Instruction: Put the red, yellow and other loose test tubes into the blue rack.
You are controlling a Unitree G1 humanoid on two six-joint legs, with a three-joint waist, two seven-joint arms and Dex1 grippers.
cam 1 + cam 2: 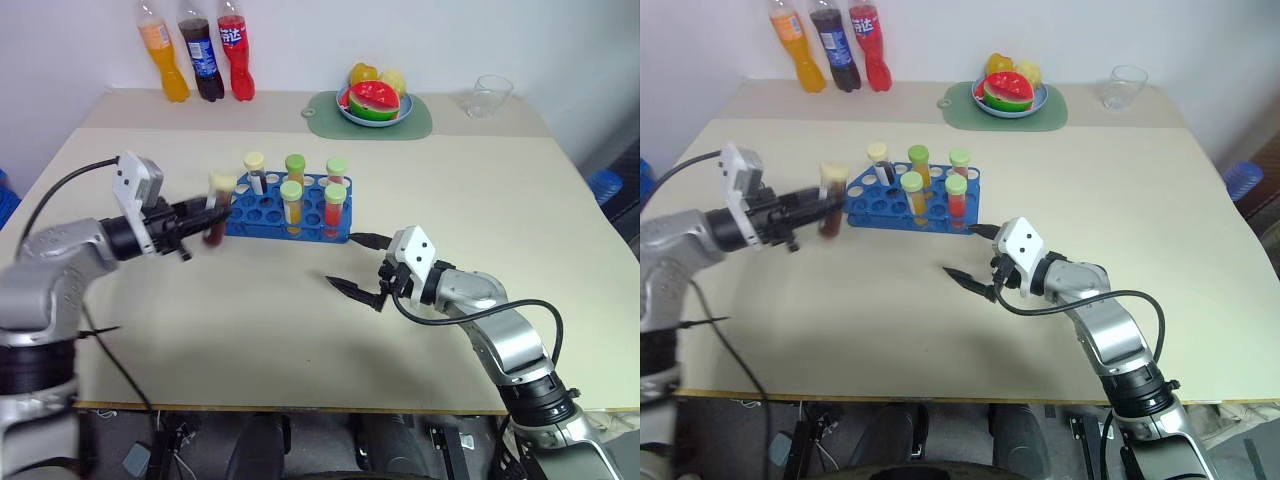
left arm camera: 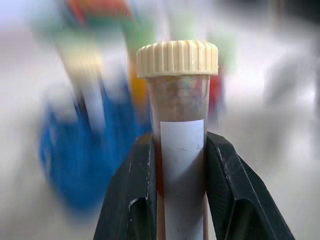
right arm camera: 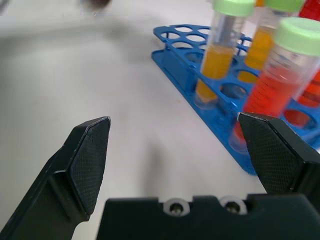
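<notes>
**Readable markings: none legible**

White characters printed on red bottle (image 1: 233, 38) label, too small to make out. Blue label on dark bottle (image 1: 203, 58), unreadable. Blank white label on held test tube (image 2: 183, 165).

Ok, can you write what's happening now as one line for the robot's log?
left gripper: shut on cream-capped tube, beside blue rack | right gripper: open, empty

Bright, even light; possibly motion-blurred background.

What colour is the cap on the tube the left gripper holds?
Cream cap; the left wrist view shows it best.
</notes>
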